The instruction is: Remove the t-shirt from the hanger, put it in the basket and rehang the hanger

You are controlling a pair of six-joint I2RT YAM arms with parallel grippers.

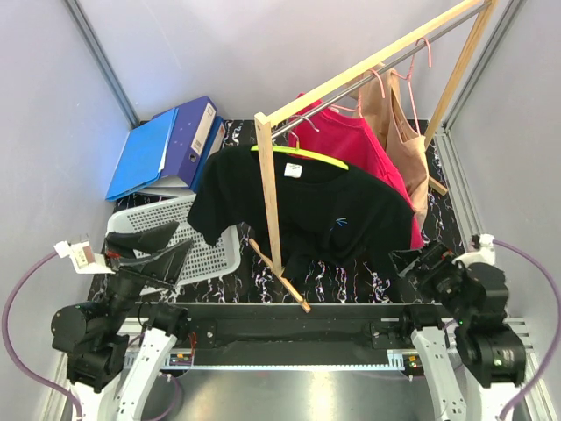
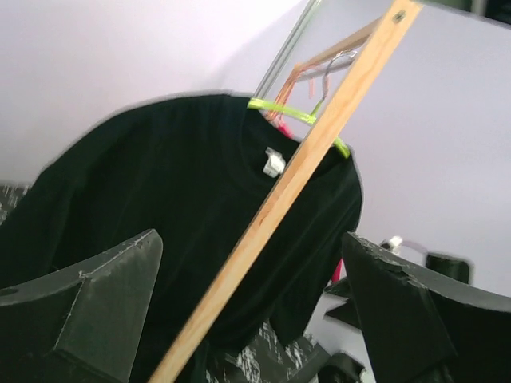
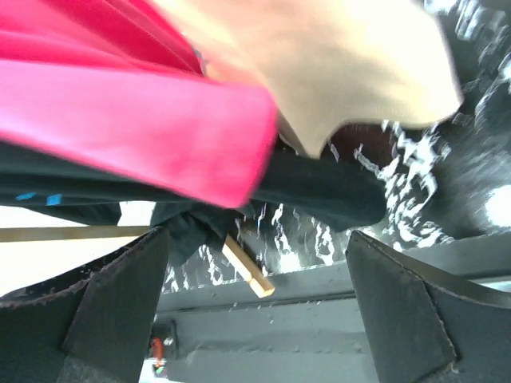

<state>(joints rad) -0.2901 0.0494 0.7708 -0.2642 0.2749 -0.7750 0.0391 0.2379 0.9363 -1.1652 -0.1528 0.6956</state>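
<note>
The black t-shirt (image 1: pixel 307 206) hangs in the centre of the top view on a lime-green hanger (image 1: pixel 302 155). The hanger seems to hook over the grey bar (image 1: pixel 351 95) under the wooden beam (image 1: pixel 368 66), though the hook itself is too thin to make out surely. A wooden upright (image 1: pixel 269 193) crosses in front of the shirt's chest. Behind it, toward the upper right, hang a pink garment (image 1: pixel 355 140) and a beige top (image 1: pixel 403 132). The left gripper (image 1: pixel 175 244) sits at the lower left over a white perforated basket (image 1: pixel 210 259), fingers spread wide and holding nothing, well apart from the shirt's near sleeve. The right gripper (image 1: pixel 421 261) at the lower right is likewise spread and empty, close under the shirt's lower corner without touching it. The shirt looks light, soft and limp, so it should stretch and drape rather than slide as one piece, and the collar will likely catch on the hanger's ends. The hanger is light and free to swing, and a straight downward tug could drag it off the bar. A fair hold would be a pinched fold at one shoulder just beside the hanger's tip, drawn outward over that tip, while the other gripper takes the hem or sleeve
</note>
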